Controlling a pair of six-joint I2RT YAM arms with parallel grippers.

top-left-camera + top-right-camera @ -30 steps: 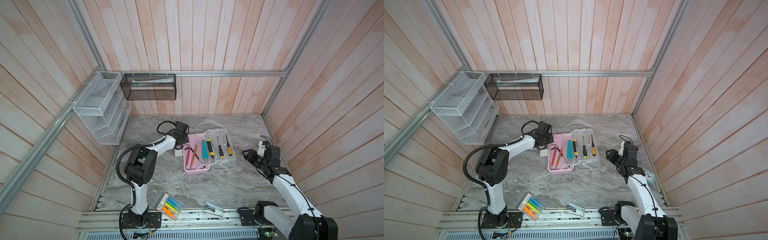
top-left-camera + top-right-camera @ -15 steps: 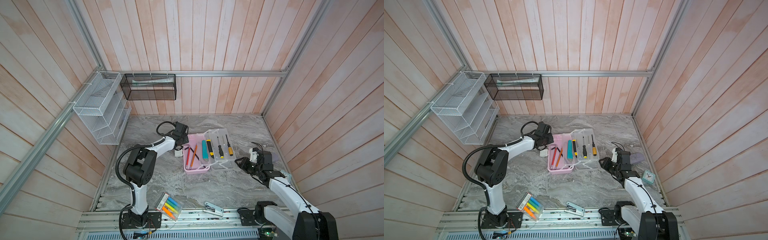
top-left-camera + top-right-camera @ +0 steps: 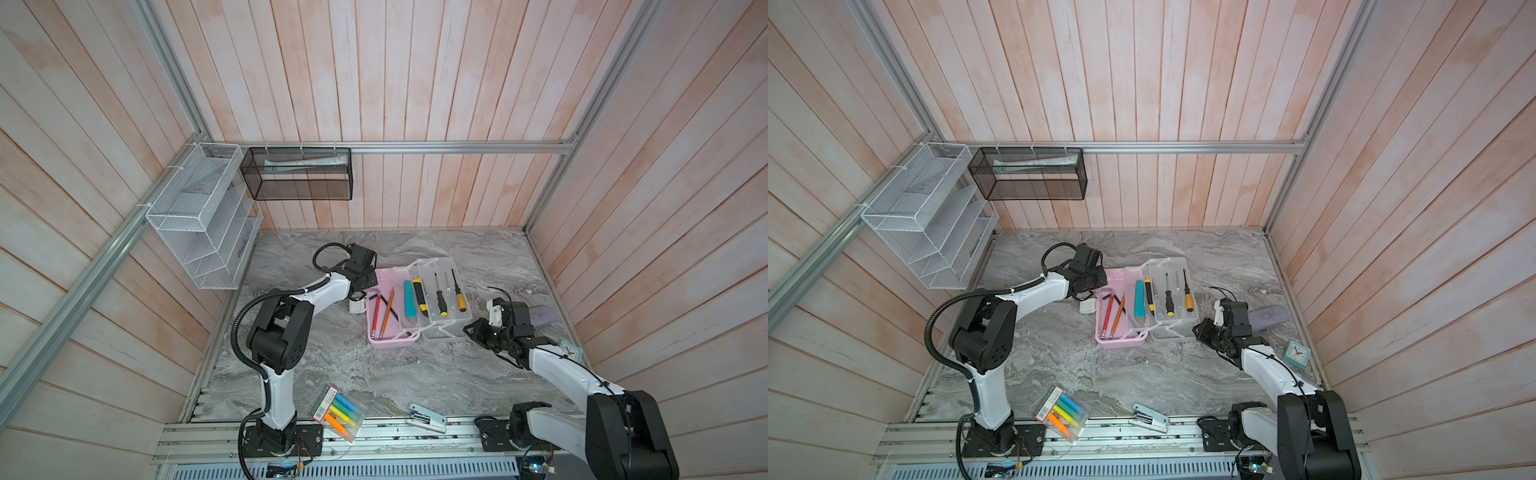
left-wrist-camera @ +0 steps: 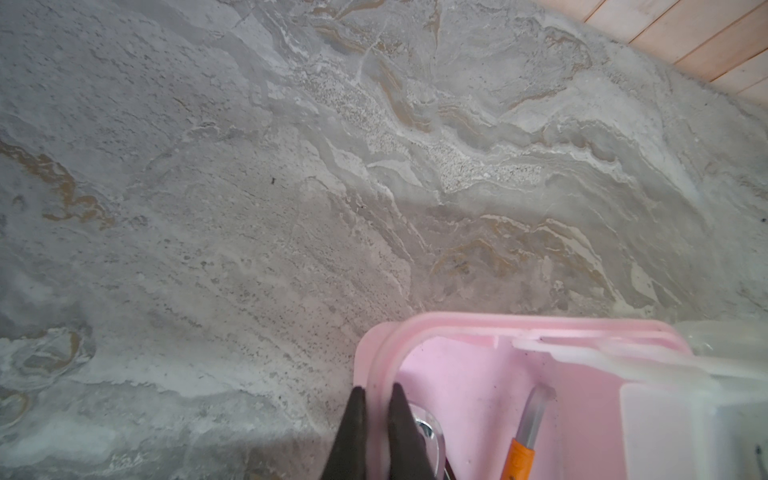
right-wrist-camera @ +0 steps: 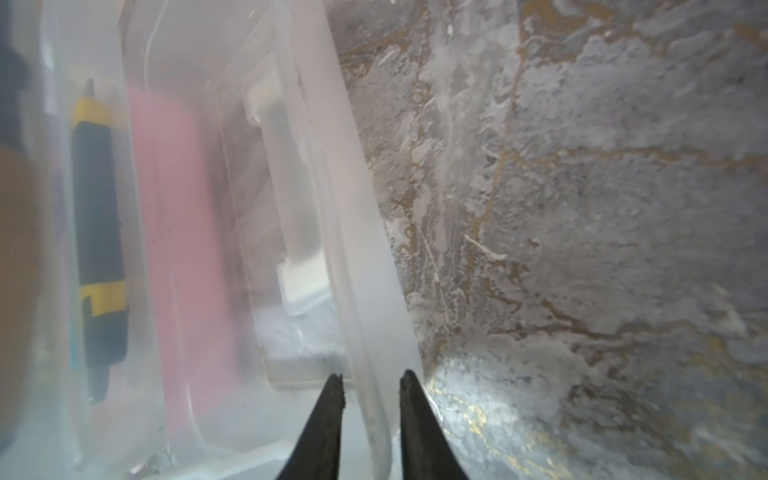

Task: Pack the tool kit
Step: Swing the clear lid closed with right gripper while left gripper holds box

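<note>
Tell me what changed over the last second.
The right gripper moved in from the right and closed on the edge of the lid. The left gripper stayed clamped on the rim of the box; tools, highlighters and stapler did not move.

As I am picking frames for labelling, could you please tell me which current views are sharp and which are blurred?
Right wrist view: the translucent lid near the lens is hazy, the black-and-yellow tool beyond it blurred, the marble table sharp. Left wrist view: the pink box rim is crisp, with shadow beside it. Both top views: evenly lit and sharp.
</note>
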